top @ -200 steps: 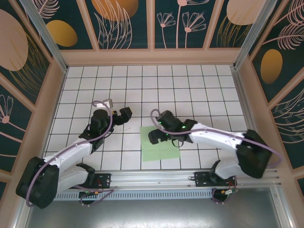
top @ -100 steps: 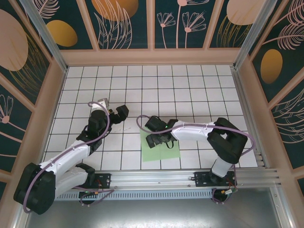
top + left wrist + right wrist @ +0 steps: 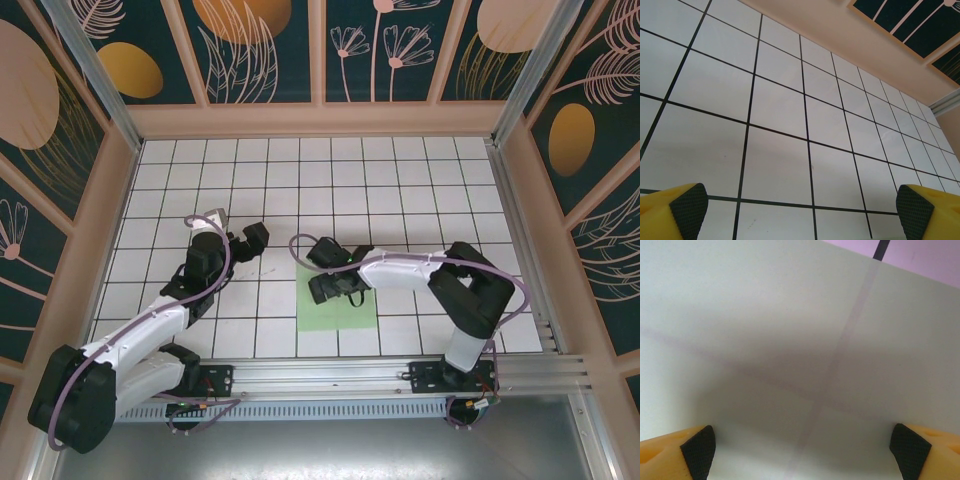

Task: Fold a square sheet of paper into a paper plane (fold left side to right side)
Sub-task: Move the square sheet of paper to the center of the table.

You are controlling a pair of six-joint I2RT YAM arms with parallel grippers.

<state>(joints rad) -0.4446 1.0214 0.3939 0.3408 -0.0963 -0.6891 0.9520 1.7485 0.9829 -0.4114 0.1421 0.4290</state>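
Tiled counter (image 3: pixel 400 180): bearing the square sheet of paper (image 3: pixel 340 312), lying flat near centre. Right arm (image 3: pixel 420 270): bending leftward, hanging low over the sheet. Right fingers (image 3: pixel 697 445): gaping wide, gripping nothing, paper spreading beneath them. Left fingers (image 3: pixel 687 205): gaping wide, empty, well left of the sheet.

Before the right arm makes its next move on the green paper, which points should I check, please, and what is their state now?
1. Is the right gripper open? Ok, its pads stand wide apart.
2. Is the right gripper above the square sheet of paper? Ok.
3. Does the sheet lie flat, with no fold made yet? Ok.
4. Is the left gripper open, over bare tiles, apart from the sheet? Ok.
5. Do the right pads touch the paper? Cannot tell.
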